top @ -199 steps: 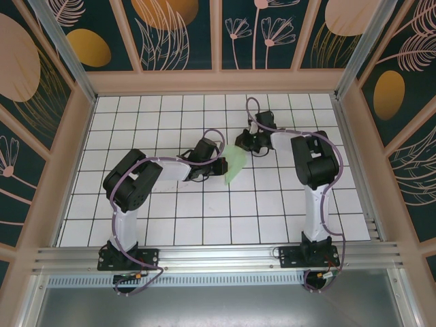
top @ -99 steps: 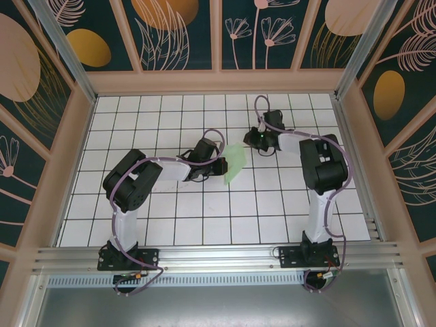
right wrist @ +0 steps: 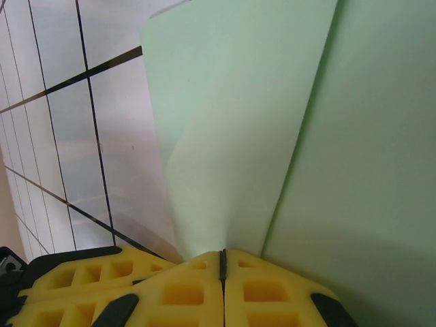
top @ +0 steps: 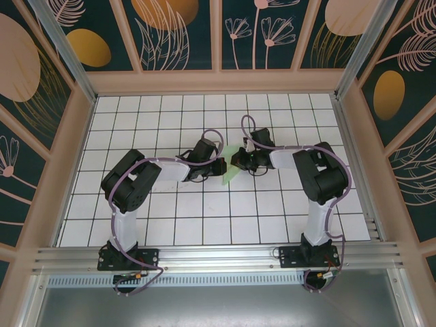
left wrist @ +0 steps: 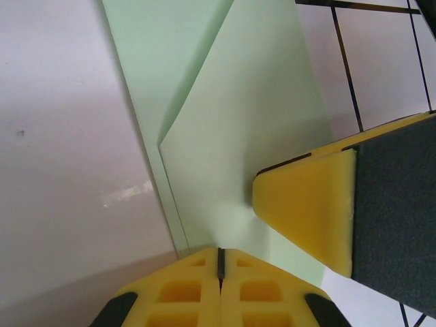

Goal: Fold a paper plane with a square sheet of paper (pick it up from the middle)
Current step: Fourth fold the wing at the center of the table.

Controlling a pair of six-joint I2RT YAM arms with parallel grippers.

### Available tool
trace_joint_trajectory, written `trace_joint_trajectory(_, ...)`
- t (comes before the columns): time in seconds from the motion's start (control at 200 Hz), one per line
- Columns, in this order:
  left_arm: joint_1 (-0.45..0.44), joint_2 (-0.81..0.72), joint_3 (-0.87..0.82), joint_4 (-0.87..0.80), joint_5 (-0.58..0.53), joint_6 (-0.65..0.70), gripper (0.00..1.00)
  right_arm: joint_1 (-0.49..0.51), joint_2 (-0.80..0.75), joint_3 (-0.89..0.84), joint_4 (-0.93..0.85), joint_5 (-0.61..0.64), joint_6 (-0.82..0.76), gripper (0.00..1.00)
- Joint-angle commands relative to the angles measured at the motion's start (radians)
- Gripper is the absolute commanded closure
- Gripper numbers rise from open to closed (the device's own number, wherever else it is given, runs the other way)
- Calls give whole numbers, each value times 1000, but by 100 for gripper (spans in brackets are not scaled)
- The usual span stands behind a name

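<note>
The sheet of paper point(top: 230, 176) is pale mint green, folded into layered flaps, and lies flat on the white tiles mid-table. My left gripper point(top: 222, 167) is shut, its tips point(left wrist: 220, 253) resting on the paper point(left wrist: 238, 102) near its long folded edge; no paper shows between the fingers. Facing it from the right, my right gripper point(top: 236, 162) is also shut, and one of its yellow fingers point(left wrist: 306, 204) touches the top flap. In the right wrist view its tips point(right wrist: 221, 255) sit where a flap and a crease of the paper point(right wrist: 238, 102) meet. Both grippers hide part of the sheet from above.
White gridded floor tiles point(top: 204, 204) surround the paper on all sides. Patterned walls with a pale wooden frame point(top: 218, 82) enclose the table at the back and sides. Both arm bases stand on the metal rail point(top: 218, 255) at the near edge.
My right gripper swung from the back right down and left onto the paper, covering part of it. The left gripper and the paper stayed where they were.
</note>
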Motion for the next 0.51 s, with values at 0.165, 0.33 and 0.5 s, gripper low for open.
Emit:
trace_joint_trajectory(0.165, 24, -21, -3, -234, -32, -20, 100, -3, 49, 14, -125, 82, -71, 94)
trace_joint_trajectory(0.33, 72, -134, -17, -143, -23, -74, 88, -5, 85, 20, -181, 120, -132, 95)
trace_joint_trajectory(0.5, 82, -124, -10, -41, 102, -91, 85, -5, 100, 17, -172, 117, -151, 95)
